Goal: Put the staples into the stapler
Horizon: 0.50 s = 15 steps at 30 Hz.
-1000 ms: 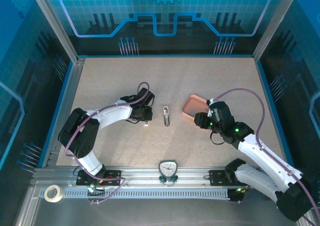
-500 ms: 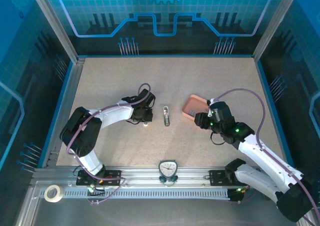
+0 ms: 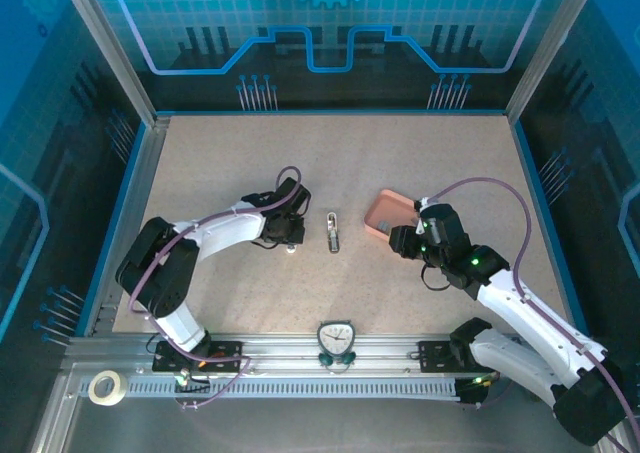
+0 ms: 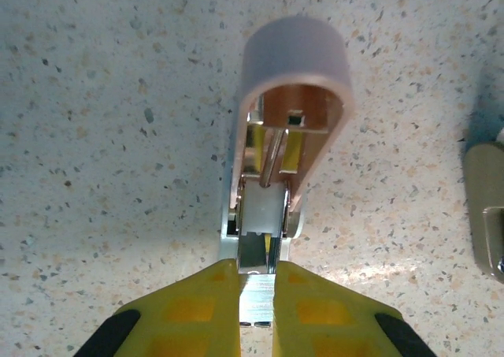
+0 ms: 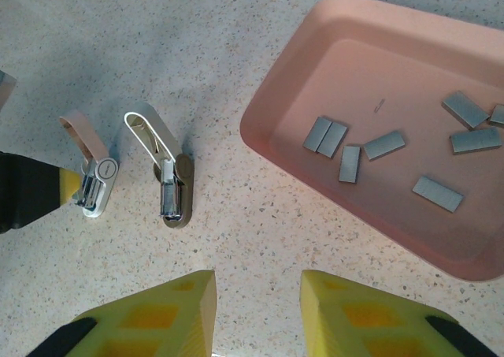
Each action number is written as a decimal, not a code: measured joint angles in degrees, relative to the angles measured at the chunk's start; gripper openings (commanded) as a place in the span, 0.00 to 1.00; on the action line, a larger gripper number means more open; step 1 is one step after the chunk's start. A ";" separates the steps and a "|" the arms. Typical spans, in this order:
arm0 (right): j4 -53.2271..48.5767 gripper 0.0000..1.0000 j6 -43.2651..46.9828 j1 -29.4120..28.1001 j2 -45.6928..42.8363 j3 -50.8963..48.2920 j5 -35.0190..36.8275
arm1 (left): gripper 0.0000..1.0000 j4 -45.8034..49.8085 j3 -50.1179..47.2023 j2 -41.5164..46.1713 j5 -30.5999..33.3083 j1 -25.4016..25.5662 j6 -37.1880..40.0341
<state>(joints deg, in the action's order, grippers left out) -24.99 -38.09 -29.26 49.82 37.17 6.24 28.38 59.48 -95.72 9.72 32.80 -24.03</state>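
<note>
The stapler (image 4: 293, 65) lies on the table with its pale pink lid swung up and its silver metal channel (image 4: 260, 219) bared. My left gripper (image 4: 257, 290) is shut on a ribbed silver strip of staples (image 4: 257, 298), whose front end sits at the channel's rear. From the right wrist, the stapler (image 5: 93, 176) shows at the left with a yellow left finger against it. Several grey staples (image 5: 383, 144) lie loose in the salmon-pink tray (image 5: 272, 140). My right gripper (image 5: 258, 294) hangs open over bare table, with nothing between its fingers. From above, the left gripper (image 3: 290, 235) is at the stapler (image 3: 292, 247), and the right gripper (image 3: 402, 241) is beside the tray (image 3: 383, 213).
A second small stapler (image 5: 170, 185), grey-beige with a white lid raised, lies between the pink one and the tray; it also shows from above (image 3: 333, 231) and at the left wrist's right edge (image 4: 488, 211). A timer (image 3: 335, 338) and a tape roll (image 3: 104, 386) sit at the near rail.
</note>
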 measured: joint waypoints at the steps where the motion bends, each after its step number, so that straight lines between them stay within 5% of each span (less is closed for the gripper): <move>1: 0.00 0.34 0.00 0.00 0.00 0.00 0.00 | 0.15 0.00 0.07 0.20 0.02 0.00 0.15; 15: 0.00 0.34 0.00 0.00 0.00 0.00 0.00 | 0.14 -0.31 0.28 0.13 0.17 0.00 1.36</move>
<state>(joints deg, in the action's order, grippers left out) -24.99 -38.09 -29.26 49.82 37.17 6.24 28.08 59.77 -95.59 9.89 32.80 -22.68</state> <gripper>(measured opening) 0.339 0.148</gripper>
